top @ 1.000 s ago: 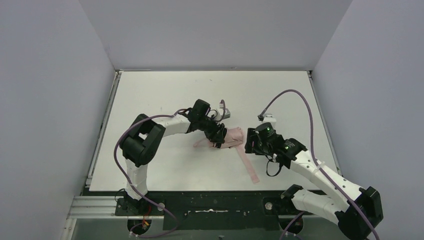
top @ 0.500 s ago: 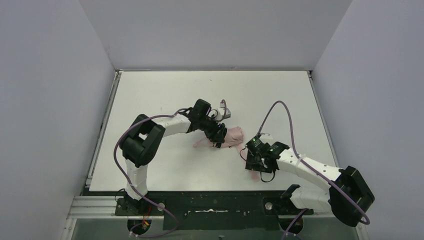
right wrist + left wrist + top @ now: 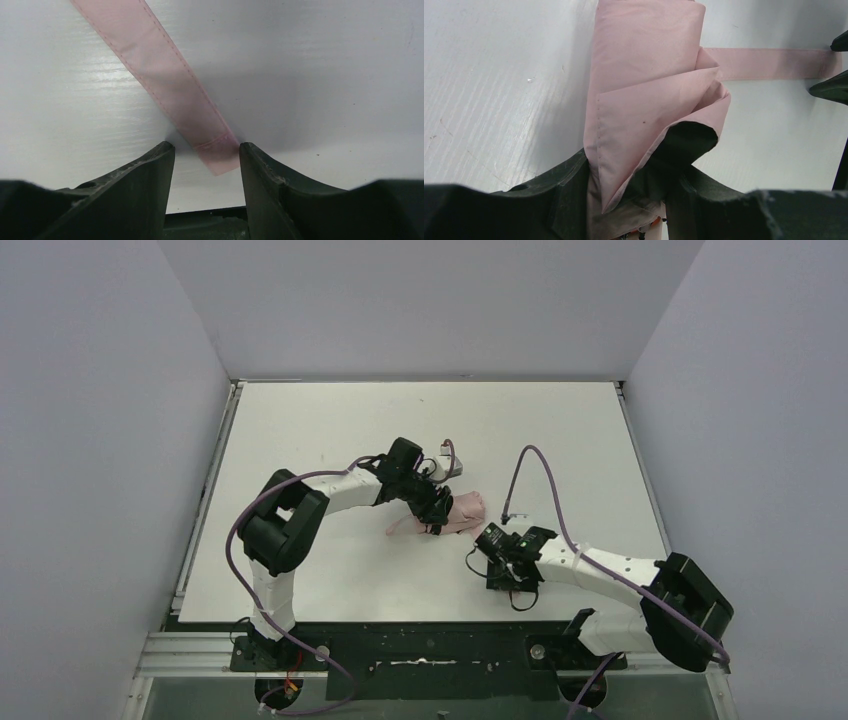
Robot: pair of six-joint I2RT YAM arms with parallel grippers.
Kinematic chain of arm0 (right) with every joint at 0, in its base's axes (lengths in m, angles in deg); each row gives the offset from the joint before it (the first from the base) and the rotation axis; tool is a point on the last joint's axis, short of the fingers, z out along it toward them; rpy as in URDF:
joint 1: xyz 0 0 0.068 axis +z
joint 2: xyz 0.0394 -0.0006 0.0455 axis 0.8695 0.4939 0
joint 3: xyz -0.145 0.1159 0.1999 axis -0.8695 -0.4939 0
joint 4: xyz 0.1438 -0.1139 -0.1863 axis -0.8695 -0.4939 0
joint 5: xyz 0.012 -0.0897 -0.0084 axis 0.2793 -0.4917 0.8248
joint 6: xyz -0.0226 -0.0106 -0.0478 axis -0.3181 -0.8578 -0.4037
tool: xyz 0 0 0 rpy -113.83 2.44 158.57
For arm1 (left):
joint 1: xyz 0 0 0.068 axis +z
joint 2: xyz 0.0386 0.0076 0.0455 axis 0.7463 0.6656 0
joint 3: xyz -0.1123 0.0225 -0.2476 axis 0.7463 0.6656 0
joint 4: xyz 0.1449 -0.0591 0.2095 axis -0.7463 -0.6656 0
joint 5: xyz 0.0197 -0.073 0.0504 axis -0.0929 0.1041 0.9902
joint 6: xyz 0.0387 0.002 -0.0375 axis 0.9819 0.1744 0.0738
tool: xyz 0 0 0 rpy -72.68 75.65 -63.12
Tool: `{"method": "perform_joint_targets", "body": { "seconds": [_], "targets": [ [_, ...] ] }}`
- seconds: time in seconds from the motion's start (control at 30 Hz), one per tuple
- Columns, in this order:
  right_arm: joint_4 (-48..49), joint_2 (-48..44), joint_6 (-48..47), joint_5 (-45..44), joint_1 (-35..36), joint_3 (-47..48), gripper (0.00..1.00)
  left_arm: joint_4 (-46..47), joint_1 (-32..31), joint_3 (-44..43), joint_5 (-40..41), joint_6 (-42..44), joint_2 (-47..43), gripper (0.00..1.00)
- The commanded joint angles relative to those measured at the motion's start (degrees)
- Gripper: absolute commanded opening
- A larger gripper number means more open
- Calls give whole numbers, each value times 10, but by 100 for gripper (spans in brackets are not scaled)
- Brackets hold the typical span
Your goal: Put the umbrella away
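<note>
No legible text, labels, brands, numbers or signs on anything visible.

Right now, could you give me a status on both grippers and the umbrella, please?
Left gripper shut on the umbrella. Right gripper open, straddling the strap end on the table. Nothing covering the strap.

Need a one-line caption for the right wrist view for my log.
Open right gripper straddling the free end of the umbrella's pink strap on the white table.
</note>
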Motion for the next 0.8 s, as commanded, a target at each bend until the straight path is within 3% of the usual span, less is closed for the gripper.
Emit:
{"method": "perform_joint_targets", "body": {
  "seconds": [0.0,0.17,0.47,0.77],
  "targets": [
    [-3,20,7,-26,4,8,48,-43,-2,-13,59,22,-7,0],
    [18,41,-5,-6,3,4,36,-43,-2,-13,55,22,-10,0],
    [40,62,-12,15,-3,-7,25,-46,0,-16,54,26,-11,0],
    [57,72,-28,46,-2,-14,0,-43,0,-18,78,11,-12,0]
  ]
}}
